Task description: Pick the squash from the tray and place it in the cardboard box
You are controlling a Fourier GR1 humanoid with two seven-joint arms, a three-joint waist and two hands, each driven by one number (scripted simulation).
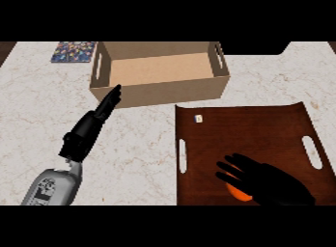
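The squash [238, 194] lies at the near end of the tray [260, 135], only an orange sliver showing beneath the right hand [269, 184]. That hand's fingers are spread over it, seemingly not yet curled round, though the palm hides the contact. Best to centre the palm, wrap both sides, then lift clear of the tray. The cardboard box [157, 91] beyond shows a bare floor. The left hand [92, 126], fingers straight and together, hovers beside it over the table [28, 116].
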